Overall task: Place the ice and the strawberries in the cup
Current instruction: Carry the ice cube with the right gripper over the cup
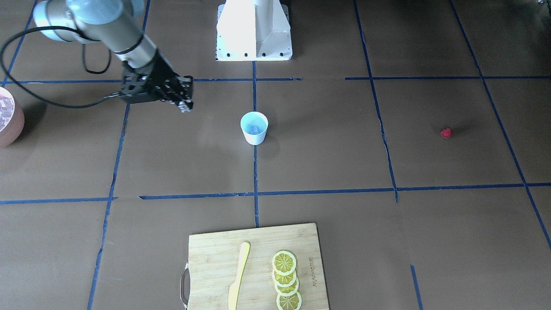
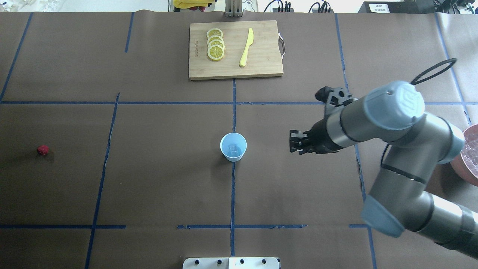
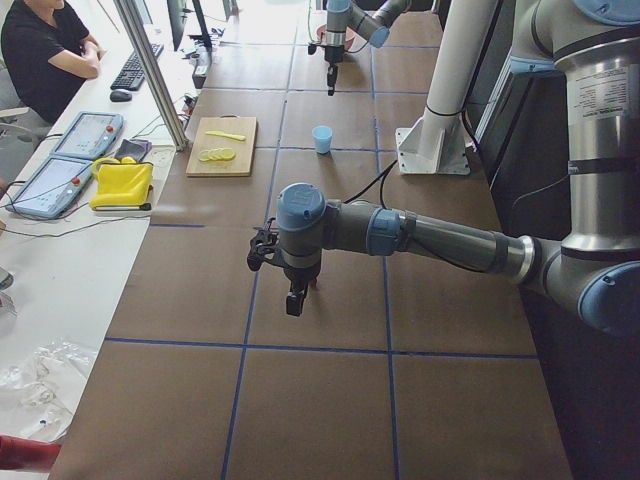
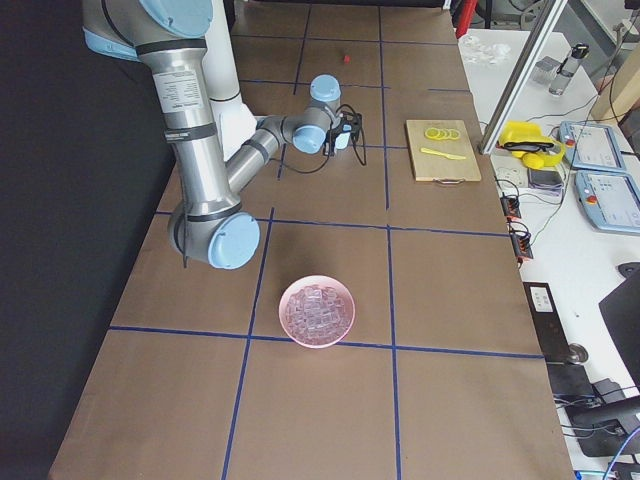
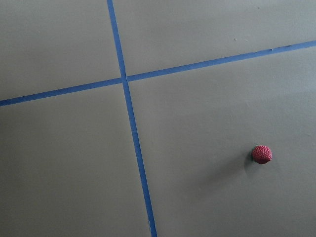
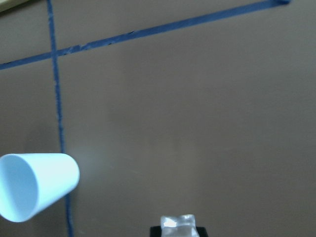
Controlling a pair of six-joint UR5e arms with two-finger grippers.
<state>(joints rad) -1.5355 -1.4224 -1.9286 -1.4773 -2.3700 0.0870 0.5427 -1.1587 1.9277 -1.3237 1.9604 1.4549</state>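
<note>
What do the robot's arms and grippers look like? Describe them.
Both are silver-grey tubular arms with pale blue rounded joint caps. The right arm carries a black looping cable to its black two-finger right gripper; the left arm ends in a black left gripper.

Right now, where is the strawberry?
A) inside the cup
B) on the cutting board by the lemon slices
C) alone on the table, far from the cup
C: the strawberry lies alone on the table, far to one side of the cup, which holds only an ice cube.
</note>
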